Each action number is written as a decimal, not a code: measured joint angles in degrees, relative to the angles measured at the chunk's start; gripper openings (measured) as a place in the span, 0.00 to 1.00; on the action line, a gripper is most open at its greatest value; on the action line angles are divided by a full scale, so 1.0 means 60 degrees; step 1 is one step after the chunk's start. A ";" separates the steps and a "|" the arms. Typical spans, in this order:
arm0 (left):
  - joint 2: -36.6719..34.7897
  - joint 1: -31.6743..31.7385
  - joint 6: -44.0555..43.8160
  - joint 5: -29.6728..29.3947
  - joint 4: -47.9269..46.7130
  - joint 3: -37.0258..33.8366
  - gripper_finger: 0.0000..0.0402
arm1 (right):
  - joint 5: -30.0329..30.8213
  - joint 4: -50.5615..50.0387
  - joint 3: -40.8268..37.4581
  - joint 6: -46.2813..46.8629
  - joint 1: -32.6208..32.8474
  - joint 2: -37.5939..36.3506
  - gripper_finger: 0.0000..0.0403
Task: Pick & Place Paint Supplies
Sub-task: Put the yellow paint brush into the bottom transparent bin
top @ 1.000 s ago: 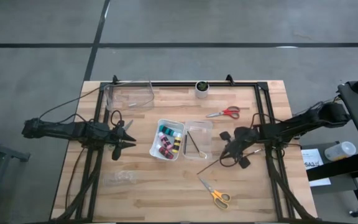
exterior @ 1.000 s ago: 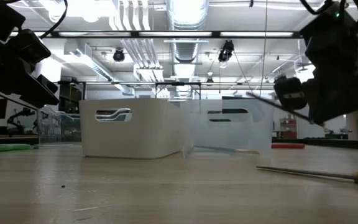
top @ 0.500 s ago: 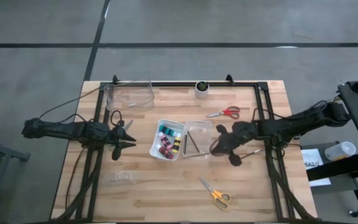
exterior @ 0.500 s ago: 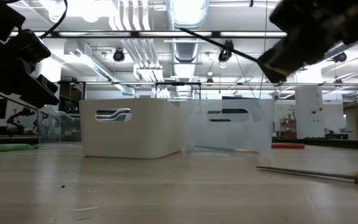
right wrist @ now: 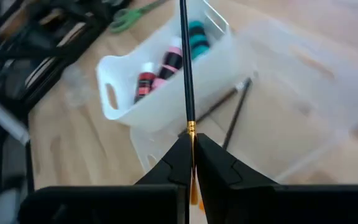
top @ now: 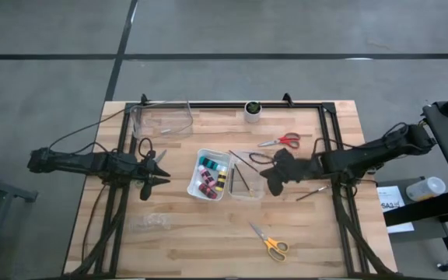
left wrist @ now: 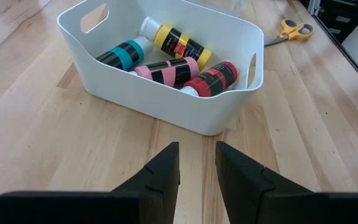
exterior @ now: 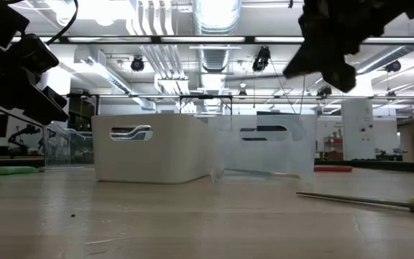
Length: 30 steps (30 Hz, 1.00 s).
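The right claw [top: 274, 173], clenched on a brush [right wrist: 185, 68], has moved over the clear bin [top: 247, 187].

Two bins sat side by side mid-table — the white bin [top: 211, 174] with the paint bottles [left wrist: 171, 60] in it on the left, the clear bin [top: 247, 174] with brushes [right wrist: 229, 118] just right of it. One pair of scissors [top: 280, 141] lay farther back, another [top: 269, 242] near the front, and the cup [top: 252, 110] sat at the far edge.

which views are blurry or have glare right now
Right wrist view: motion-blurred background, though the brush in the right gripper stays crisp. Low view: bright ceiling lights glare, arms are dark silhouettes. Left wrist view: sharp on the bottles. High view: evenly lit.
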 joint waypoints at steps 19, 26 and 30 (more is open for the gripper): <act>-0.0004 0.0000 -0.0002 0.0000 -0.0001 0.0004 0.27 | 0.2578 -0.2929 0.2579 0.5334 0.1411 0.2793 0.03; -0.0004 0.0000 0.0000 0.0000 0.0000 0.0000 0.27 | 0.2551 -0.4280 0.3413 0.7979 0.1400 0.3674 0.03; -0.0004 0.0000 -0.0002 0.0000 0.0000 0.0000 0.27 | 0.2492 -0.4871 0.3904 0.8553 0.1403 0.4140 0.03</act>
